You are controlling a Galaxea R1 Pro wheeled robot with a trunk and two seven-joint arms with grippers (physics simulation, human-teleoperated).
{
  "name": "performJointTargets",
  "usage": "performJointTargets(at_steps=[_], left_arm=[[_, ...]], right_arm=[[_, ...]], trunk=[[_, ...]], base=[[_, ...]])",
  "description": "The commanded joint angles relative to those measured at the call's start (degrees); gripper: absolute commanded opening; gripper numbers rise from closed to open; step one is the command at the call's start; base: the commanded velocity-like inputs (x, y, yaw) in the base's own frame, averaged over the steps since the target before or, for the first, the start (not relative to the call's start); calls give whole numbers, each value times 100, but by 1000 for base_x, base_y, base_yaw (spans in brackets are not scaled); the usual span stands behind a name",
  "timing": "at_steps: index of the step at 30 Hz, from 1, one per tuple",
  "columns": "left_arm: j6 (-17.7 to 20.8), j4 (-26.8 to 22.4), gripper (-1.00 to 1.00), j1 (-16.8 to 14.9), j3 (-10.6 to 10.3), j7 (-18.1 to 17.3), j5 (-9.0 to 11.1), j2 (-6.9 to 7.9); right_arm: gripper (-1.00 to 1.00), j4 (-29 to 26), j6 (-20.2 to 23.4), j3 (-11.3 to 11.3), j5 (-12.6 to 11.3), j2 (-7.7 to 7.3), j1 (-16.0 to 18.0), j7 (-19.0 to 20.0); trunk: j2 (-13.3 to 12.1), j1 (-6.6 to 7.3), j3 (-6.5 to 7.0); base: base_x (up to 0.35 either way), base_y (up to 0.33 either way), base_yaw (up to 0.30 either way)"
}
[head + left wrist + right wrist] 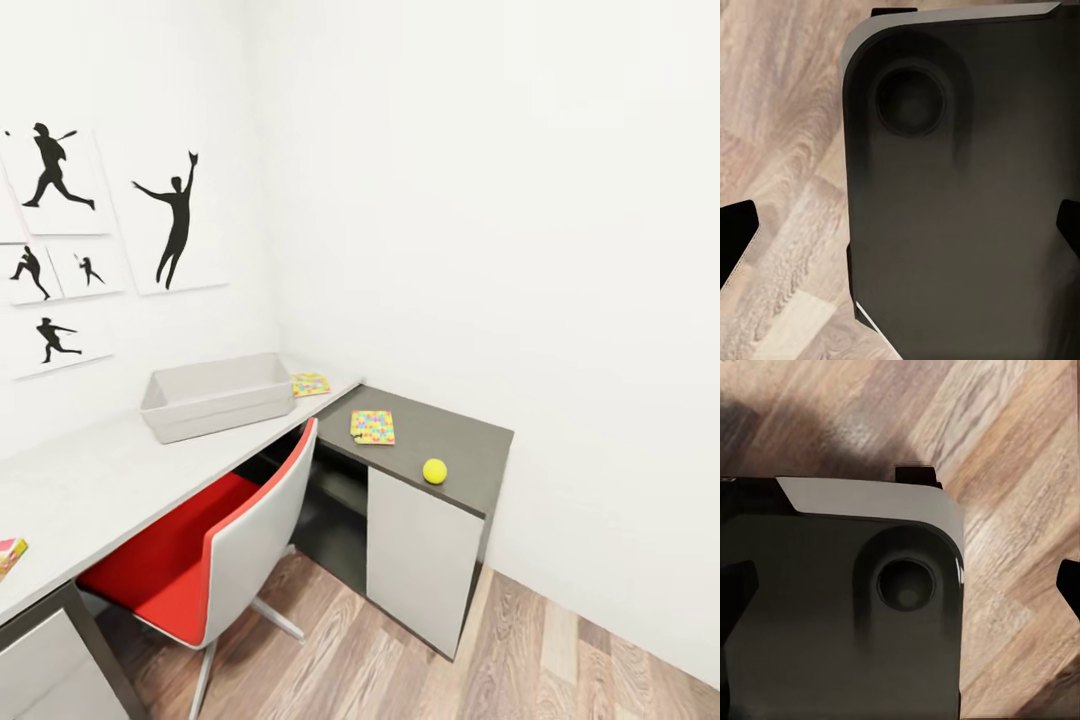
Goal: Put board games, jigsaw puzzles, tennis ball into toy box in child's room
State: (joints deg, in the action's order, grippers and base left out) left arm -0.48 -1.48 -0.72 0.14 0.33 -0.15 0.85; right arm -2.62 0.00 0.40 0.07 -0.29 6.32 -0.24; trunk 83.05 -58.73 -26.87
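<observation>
I see the ball (434, 471) right of the box (217, 395), two flat puzzles (372, 427) between. Ball looks light, rolly: I'd pinch across its middle. Both grippers hang spread, empty.

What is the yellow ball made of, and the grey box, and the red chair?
The tennis ball looks fuzzy and matte, probably felt over rubber. The toy box looks like smooth matte grey plastic, with thin, even walls. The chair seems to have a hard white shell, likely plastic, with a soft-looking red lining, perhaps fabric.
</observation>
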Motion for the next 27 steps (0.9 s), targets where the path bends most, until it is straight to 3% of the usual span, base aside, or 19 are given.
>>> performJointTargets(at_steps=[1, 27], left_arm=[[-5, -2, 100, -2, 1, 3, -2, 1], [-5, -2, 100, -6, 3, 3, -2, 3]], right_arm=[[100, 2, 0, 4, 1, 1, 3, -3], [100, -2, -8, -4, -7, -32, 10, 38]], trunk=[[3, 0, -6], [3, 0, -35]], base=[[0, 0, -287], [0, 0, -287]])
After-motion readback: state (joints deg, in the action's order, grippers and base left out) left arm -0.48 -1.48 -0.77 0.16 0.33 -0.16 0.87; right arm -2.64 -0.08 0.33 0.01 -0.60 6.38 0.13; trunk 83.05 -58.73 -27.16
